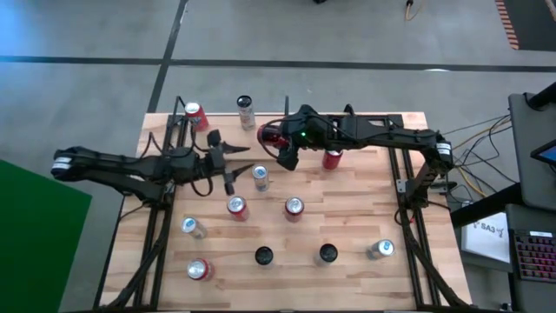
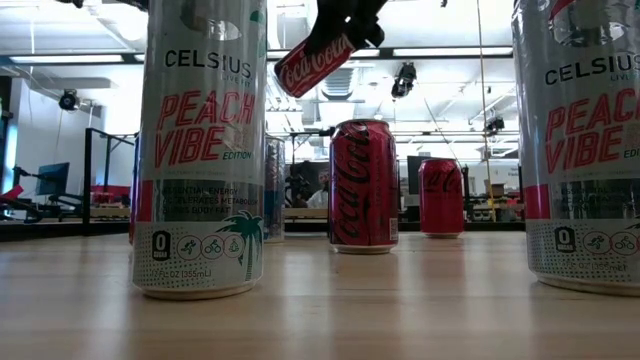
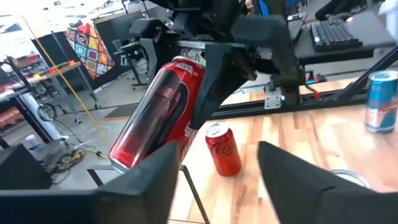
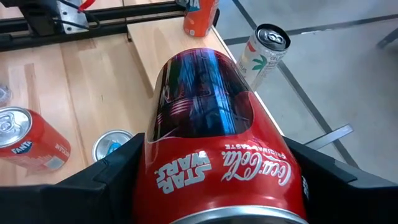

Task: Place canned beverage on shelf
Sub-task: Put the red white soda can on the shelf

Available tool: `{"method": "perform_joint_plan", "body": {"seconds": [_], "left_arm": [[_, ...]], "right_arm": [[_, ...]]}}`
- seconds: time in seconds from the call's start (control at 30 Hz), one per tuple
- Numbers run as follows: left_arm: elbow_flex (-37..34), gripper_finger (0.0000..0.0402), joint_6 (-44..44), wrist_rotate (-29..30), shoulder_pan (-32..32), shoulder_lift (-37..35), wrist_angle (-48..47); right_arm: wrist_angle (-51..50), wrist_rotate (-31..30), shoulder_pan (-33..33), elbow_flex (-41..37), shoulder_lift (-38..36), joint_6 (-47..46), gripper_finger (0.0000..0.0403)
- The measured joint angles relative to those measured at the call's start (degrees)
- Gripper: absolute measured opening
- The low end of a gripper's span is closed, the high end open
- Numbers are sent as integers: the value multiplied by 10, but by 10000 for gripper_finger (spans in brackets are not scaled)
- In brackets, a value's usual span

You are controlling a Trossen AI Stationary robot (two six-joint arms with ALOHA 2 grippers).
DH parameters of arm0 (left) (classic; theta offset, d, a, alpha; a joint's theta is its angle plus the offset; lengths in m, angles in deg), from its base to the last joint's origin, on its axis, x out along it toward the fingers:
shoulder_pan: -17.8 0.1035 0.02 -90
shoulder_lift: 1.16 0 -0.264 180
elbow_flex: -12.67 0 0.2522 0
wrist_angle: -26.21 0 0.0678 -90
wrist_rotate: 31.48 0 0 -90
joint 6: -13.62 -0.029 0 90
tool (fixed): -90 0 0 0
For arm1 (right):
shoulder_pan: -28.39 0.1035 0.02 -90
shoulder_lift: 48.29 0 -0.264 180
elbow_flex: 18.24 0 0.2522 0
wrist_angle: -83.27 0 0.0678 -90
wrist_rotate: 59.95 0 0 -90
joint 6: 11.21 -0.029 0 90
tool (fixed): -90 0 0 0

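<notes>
My right gripper point(image 1: 280, 146) is shut on a red Coca-Cola Star Wars can point(image 4: 214, 134), which hangs in the air over the table's far middle. The can also shows in the low view point(image 2: 312, 62) and in the left wrist view point(image 3: 155, 118). The shelf point(image 4: 165, 46) is a light wood plank along the table's far edge point(image 1: 226, 120). An orange can point(image 4: 199, 15) and a Celsius can point(image 4: 264, 53) stand on the shelf. My left gripper point(image 1: 228, 163) is open and empty, just left of the held can. My right gripper pinches the can's round sides point(image 4: 155, 168) between its two fingers point(image 4: 109, 177), close to the can's top rim point(image 3: 186, 62). The fingers slant down from the table's right and lie across the can. The can is lifted clear and tilted, its bottom end point(image 3: 121, 158) lower.
A Coke can point(image 1: 332, 158) stands just right of my right gripper, and a Red Bull can point(image 1: 261, 176) stands near my left gripper. Several more cans point(image 1: 294, 207) stand over the table's near half. Black frame rods point(image 1: 408, 217) run along both side edges.
</notes>
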Motion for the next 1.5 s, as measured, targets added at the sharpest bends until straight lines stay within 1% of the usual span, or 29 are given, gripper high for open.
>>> {"method": "perform_joint_plan", "body": {"seconds": [0.1,0.2,0.27,0.37,0.43,0.53,0.6,0.83,0.97,1.1,1.2,1.33,1.5], "left_arm": [[0,267,-26,1,1,24,32],[0,306,-63,1,2,47,57],[0,323,-92,11,3,63,71],[0,335,-141,16,7,87,107],[0,336,-168,16,12,107,132],[0,334,-198,39,25,131,167],[0,332,-211,45,35,144,170],[6,331,-217,43,56,185,187],[28,331,-221,45,58,207,185],[49,331,-227,50,60,232,180],[57,321,-236,51,60,242,179],[57,290,-236,60,60,244,178],[55,289,-230,74,59,238,176]], "right_arm": [[2,0,0,0,2,4,288],[-1,1,0,0,3,4,288],[0,9,0,0,3,2,288],[4,29,0,0,3,-2,288],[3,30,0,0,3,-6,288],[3,45,0,0,4,-16,288],[3,54,0,0,4,-18,288],[-6,57,-1,-1,8,-33,288],[-4,62,0,-1,8,-39,288],[-6,82,-1,-1,8,-49,288],[-10,81,0,-1,8,-56,288],[-15,81,0,-1,8,-55,288],[-12,84,0,-1,8,-50,288]]}}
